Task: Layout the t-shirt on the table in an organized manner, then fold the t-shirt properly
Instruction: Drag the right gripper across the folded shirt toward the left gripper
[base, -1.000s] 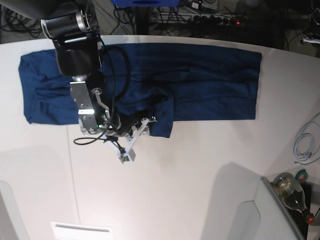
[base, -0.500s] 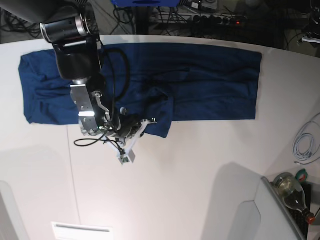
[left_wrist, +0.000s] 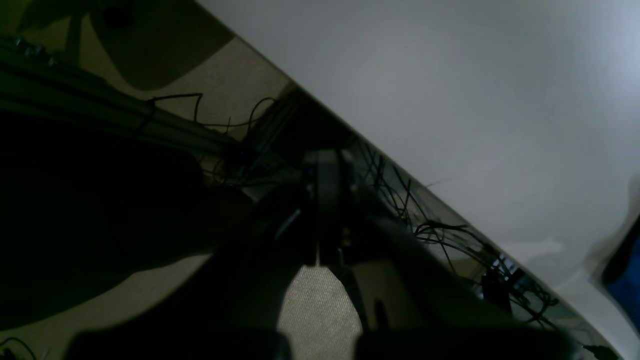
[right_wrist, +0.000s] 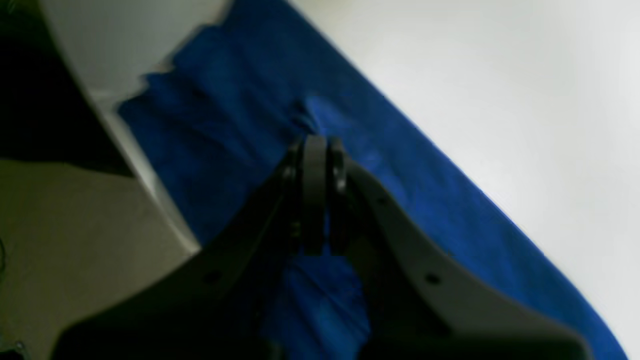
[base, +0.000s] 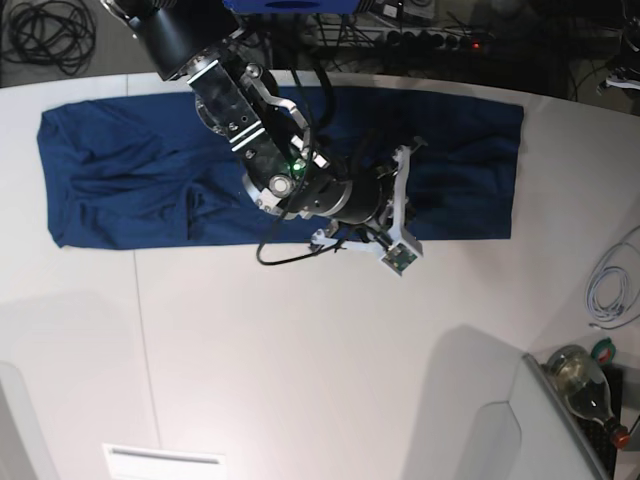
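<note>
White, smooth and bare, the near part of the surface (base: 300, 380) filled the lower half of the base view, with a thin dark seam running up its left side. At the lower right edge of the frame lay a glass bottle (base: 585, 385) and, above it, a coil of pale cable (base: 612, 285). Farther back, the right hand (right_wrist: 315, 142) reached over the middle of the frame, its fingers pressed together above the t-shirt (base: 130, 170). That dark navy cloth lay spread in a long band across the upper part of the frame, close to the curved far edge. The left hand (left_wrist: 325, 165) hung off the surface over the floor, fingers closed on nothing.
</note>
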